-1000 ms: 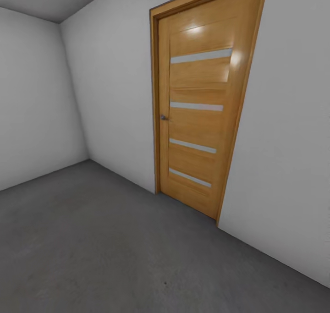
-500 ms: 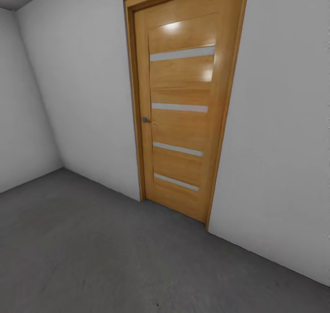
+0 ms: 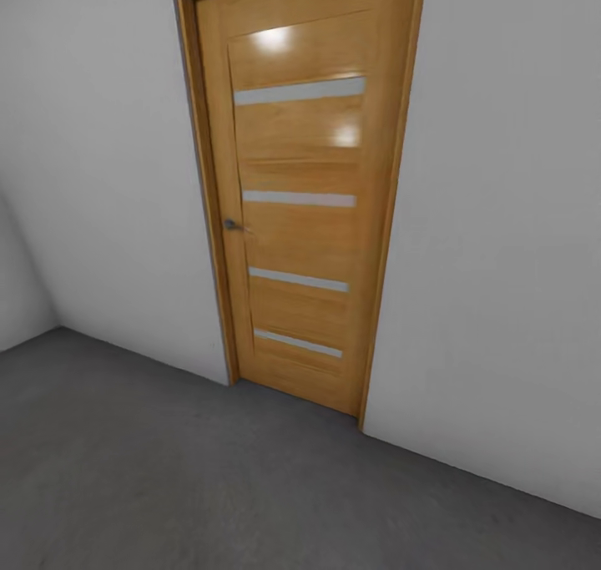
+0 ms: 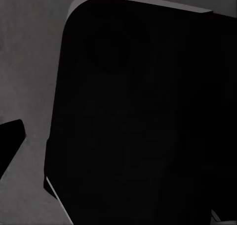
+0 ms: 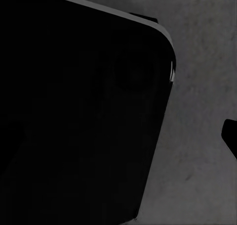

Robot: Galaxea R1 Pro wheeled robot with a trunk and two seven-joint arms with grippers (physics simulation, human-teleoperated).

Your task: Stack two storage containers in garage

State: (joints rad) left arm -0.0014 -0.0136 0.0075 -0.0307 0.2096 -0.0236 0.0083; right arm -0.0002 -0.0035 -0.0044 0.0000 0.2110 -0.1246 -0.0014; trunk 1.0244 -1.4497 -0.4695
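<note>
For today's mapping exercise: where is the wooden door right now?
In the head view, the wooden door stands shut in the white wall, just above the grey floor.

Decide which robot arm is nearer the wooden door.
Cannot tell. The wooden door stands ahead in the head view; each wrist view looks past a dark robot part onto grey floor, placing neither arm relative to it.
</note>
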